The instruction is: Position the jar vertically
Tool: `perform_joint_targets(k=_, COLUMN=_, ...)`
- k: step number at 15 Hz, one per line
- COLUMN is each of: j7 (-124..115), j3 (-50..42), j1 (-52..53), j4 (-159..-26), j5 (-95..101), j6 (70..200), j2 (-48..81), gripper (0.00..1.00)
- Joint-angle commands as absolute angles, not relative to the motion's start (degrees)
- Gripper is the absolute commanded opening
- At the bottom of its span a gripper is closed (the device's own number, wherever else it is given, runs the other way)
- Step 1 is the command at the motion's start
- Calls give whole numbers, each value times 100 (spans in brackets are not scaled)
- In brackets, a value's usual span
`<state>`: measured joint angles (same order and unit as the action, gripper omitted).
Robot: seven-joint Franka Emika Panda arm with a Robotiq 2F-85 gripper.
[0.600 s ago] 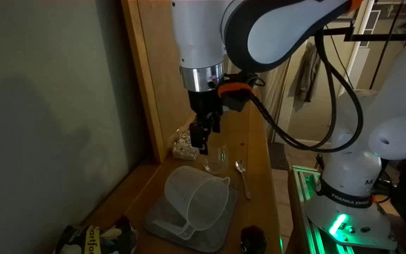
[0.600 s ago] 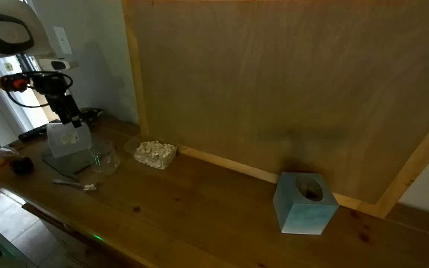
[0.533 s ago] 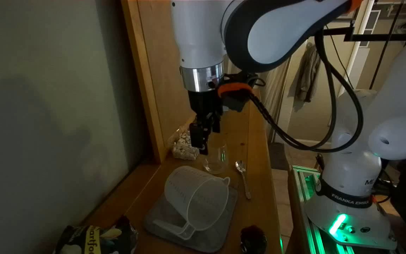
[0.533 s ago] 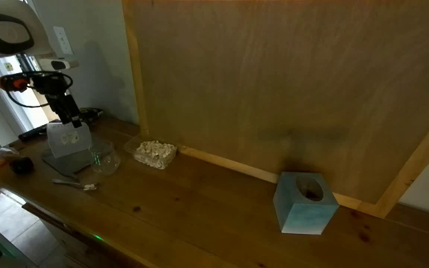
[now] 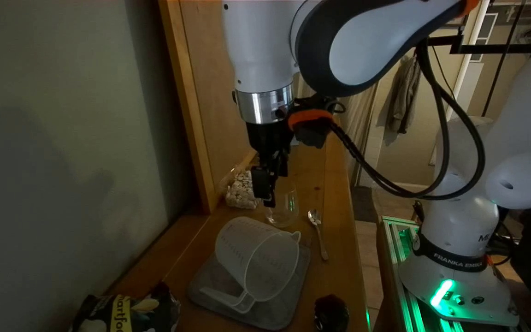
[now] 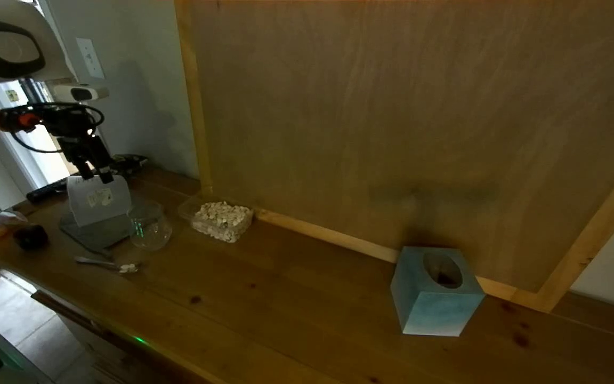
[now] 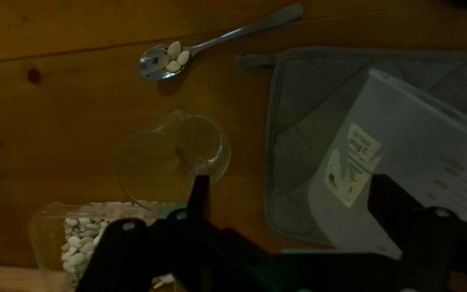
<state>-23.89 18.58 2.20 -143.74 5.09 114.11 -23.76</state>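
Wooden counter [image 7: 75,113] below, my gripper [image 7: 291,194] is now holding its fingers [image 7: 200,195] apart, likely for righting the sideways jar [image 7: 403,150] at wrist-view three o'clock.

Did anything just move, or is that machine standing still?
It moved slightly: in an exterior view the gripper shifted towards the picture's left edge, and its fingers stayed open. Nothing was picked up. The jar stayed lying on its side; the glass and spoon stayed put.

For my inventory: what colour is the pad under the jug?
The pad is grey, with stitched lines, clearest in the wrist view.
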Motion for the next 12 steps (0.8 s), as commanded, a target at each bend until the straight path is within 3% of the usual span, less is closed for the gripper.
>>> perform_joint_targets(k=1, j7=-1879, j3=1859, j1=685, j4=-14206, j5=637, j6=11128, j2=-2009, gripper=100)
perform_joint_targets(k=12, j7=-1088, j3=2047, j1=1329, j4=-14015, j5=1649, j6=11032, j2=-1720, gripper=100)
